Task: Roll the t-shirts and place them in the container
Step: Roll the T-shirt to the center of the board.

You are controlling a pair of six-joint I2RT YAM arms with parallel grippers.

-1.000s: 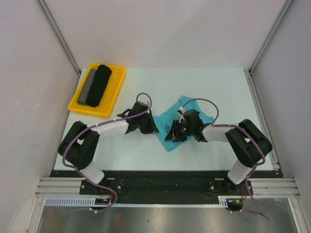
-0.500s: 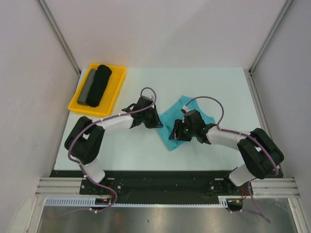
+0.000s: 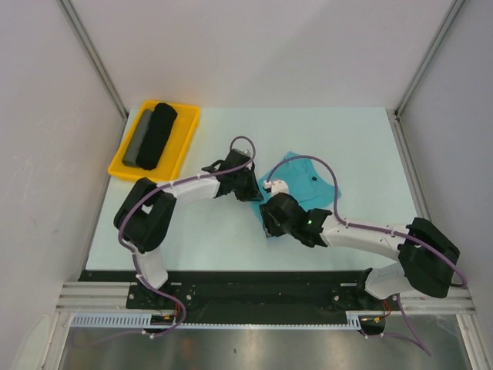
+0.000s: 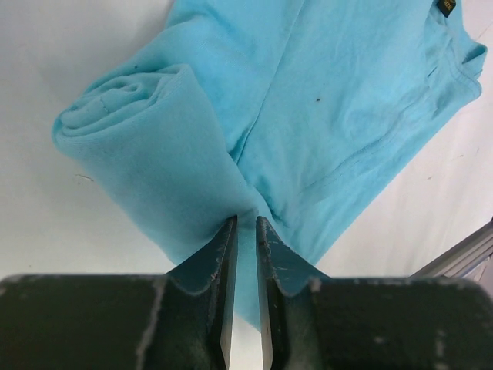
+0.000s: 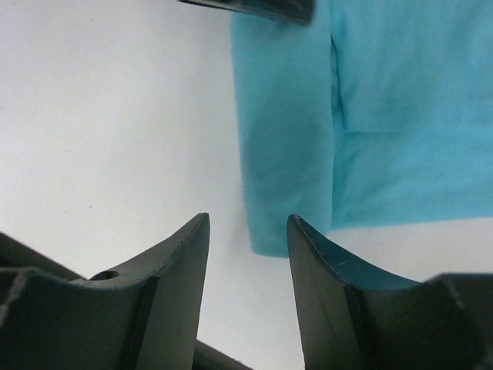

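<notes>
The teal t-shirt (image 3: pixel 308 177) lies mid-table, partly rolled from its near-left end, with its dark neck tag (image 3: pixel 315 176) facing up. In the left wrist view the rolled part (image 4: pixel 146 139) sits at the left of the flat shirt (image 4: pixel 331 100). My left gripper (image 4: pixel 246 223) is shut and empty, just above the roll; from above it (image 3: pixel 248 185) sits at the shirt's left side. My right gripper (image 5: pixel 248 220) is open and holds nothing. The roll's end (image 5: pixel 285 131) lies just beyond its tips. From above it (image 3: pixel 268 221) sits at the shirt's near-left corner.
A yellow tray (image 3: pixel 179 145) at the back left holds a black fabric roll (image 3: pixel 158 135) and a thinner grey one (image 3: pixel 139 139). Metal frame rails (image 3: pixel 412 166) border the table's right side, and white walls close in the left and right.
The left gripper has moved right and farther back along the shirt's left edge. The right arm has stretched out, its gripper rising and turning, uncovering the neck end.
</notes>
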